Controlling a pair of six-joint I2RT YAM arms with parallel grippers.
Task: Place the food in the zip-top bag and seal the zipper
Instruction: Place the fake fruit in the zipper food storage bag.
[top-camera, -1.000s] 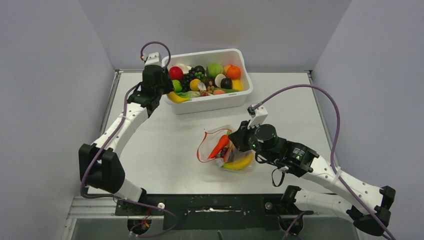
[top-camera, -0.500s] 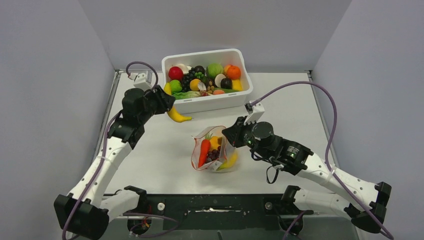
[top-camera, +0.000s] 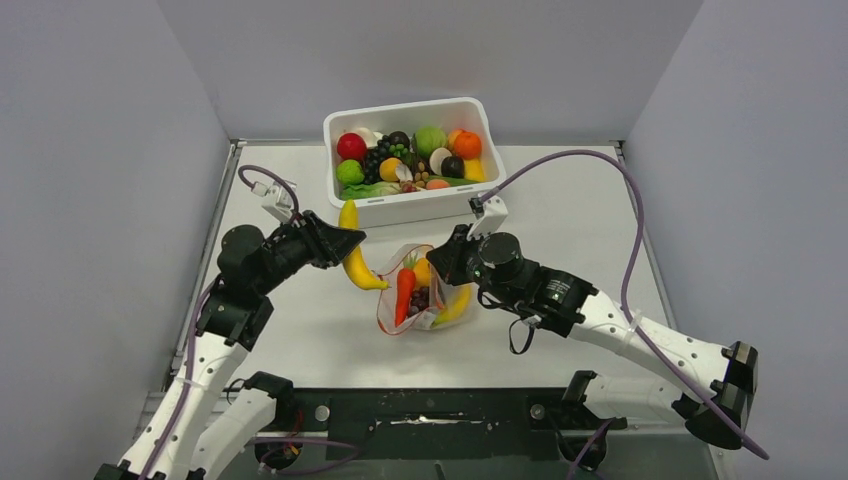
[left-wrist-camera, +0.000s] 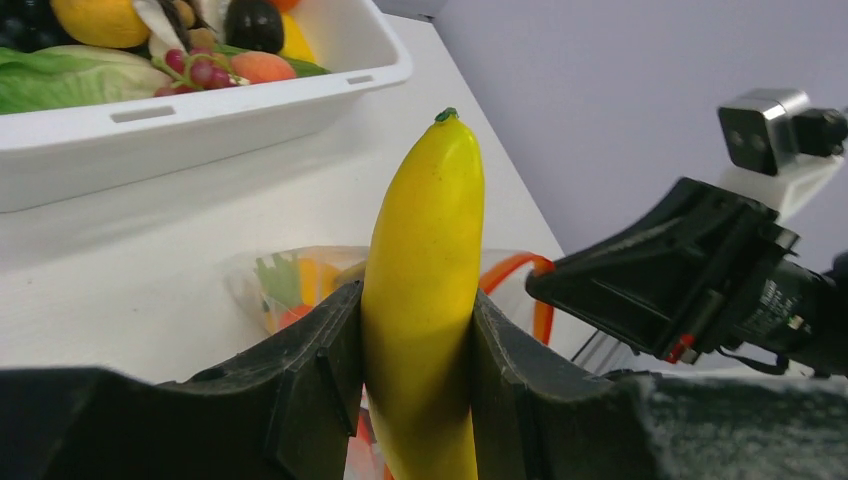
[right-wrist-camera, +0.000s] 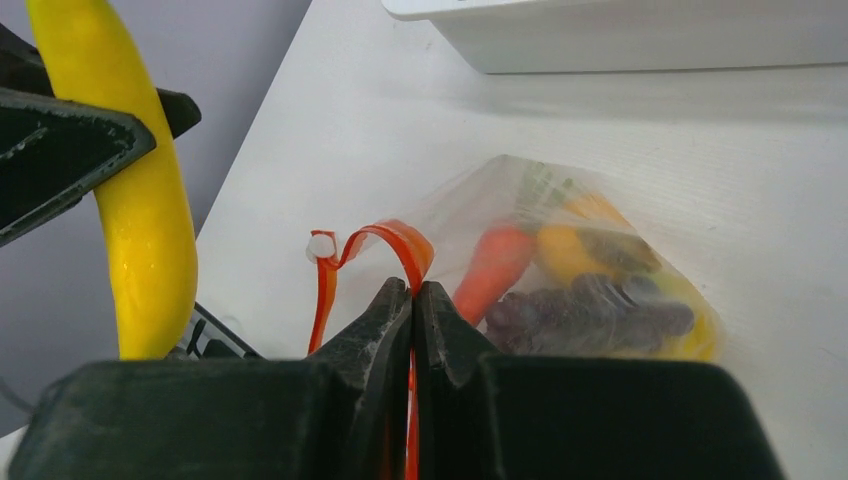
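Banana at the bag mouth, bag held open for the drop.
Top: left end effector (top-camera: 345, 243) is clamped on a banana (top-camera: 355, 262) just left of the zip-top bag (top-camera: 385, 305), mid-surface (top-camera: 300, 320) in front of the white tub (top-camera: 400, 208). The right end effector (top-camera: 435, 265) is at the bag rim. Left wrist: the grip sits mid-banana. Right wrist: jaws are pinched tight on the zipper (right-wrist-camera: 385, 240) and the mouth gapes. Best approach is to angle the banana end-first, keep the rim lifted, and release once it is inside.

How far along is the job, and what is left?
Done: a carrot and grapes lie inside the zip-top bag. In hand: the left gripper holds a banana beside it; the right gripper pinches the zipper, mouth open. Left: banana in, then seal.
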